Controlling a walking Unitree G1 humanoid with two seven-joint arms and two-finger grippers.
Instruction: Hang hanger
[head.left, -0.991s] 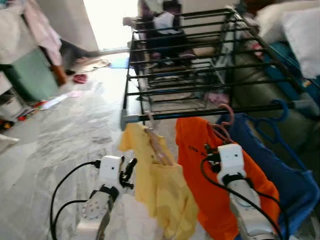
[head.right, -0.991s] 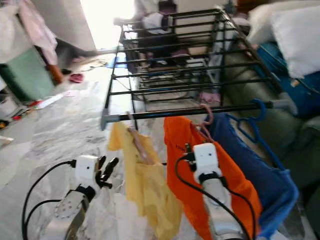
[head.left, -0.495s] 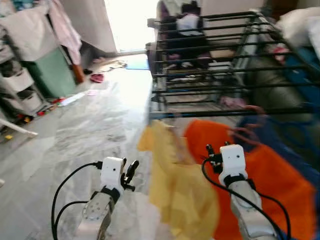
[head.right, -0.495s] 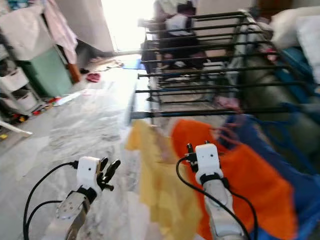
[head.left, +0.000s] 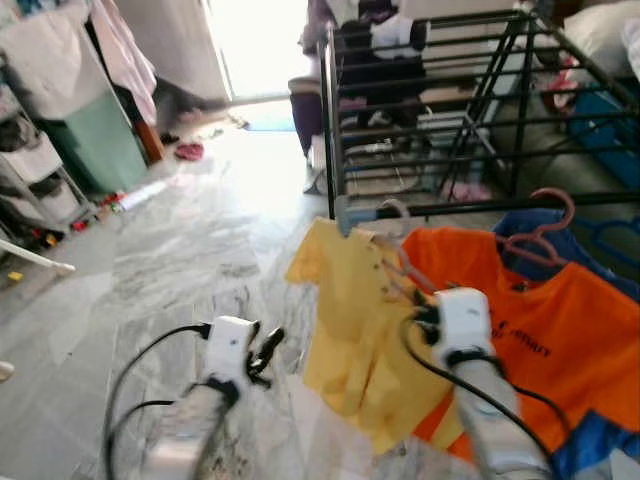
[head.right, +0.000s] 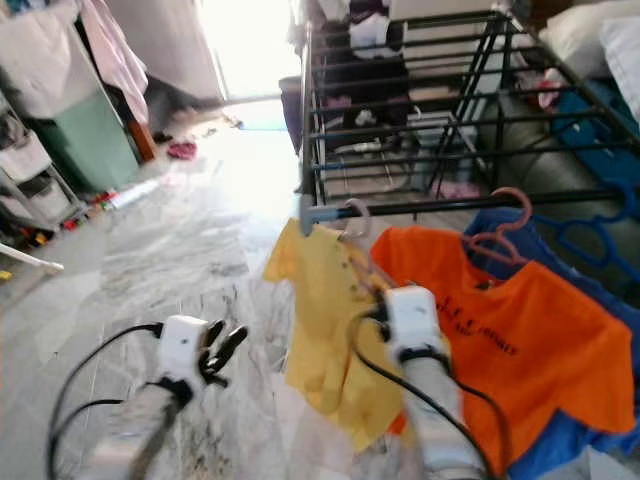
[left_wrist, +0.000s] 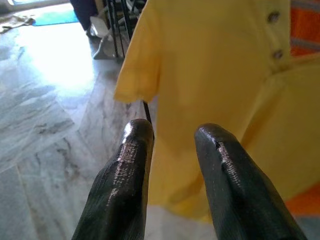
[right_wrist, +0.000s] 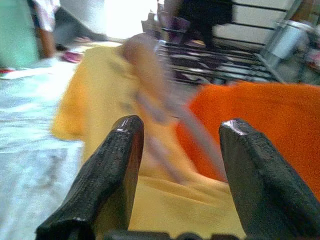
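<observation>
- Both sets of jaws are sitting open with nothing gripped: the right gripper (right_wrist: 175, 150) has a wide gap between its fingers, and the left gripper (left_wrist: 172, 145) is showing a narrower gap with only floor and yellow cloth past it.
- Biggest thing around, the black drying rack (head.right: 420, 110), is filling the far right of the room, and its near rail (head.right: 420, 208) is carrying all the laundry, which I'm guessing is why the robot is parked right in front of it.
- Orange shirt (head.right: 510, 340) is hanging from a pink hanger (head.right: 500, 235) on that rail, spread wide to the right of the right arm, with something blue (head.right: 560, 440) peeking out underneath and a blue hanger (head.right: 595, 225) further right.
- Yellow shirt (head.right: 325, 320) is hanging at the left end of the rail, its hanger (head.right: 355, 215) hooking over the bar close to the corner. Looks to me like the hanging bit is basically done for this one.
- Right gripper is hovering just near of the yellow shirt's collar, and the wrist view is showing the hanger's neck (right_wrist: 150, 75) between the fingers but blurry, not pinched.
- Left gripper is hanging low to the left over the marble floor (head.left: 150, 260), well apart from the rail, seemingly idle.
</observation>
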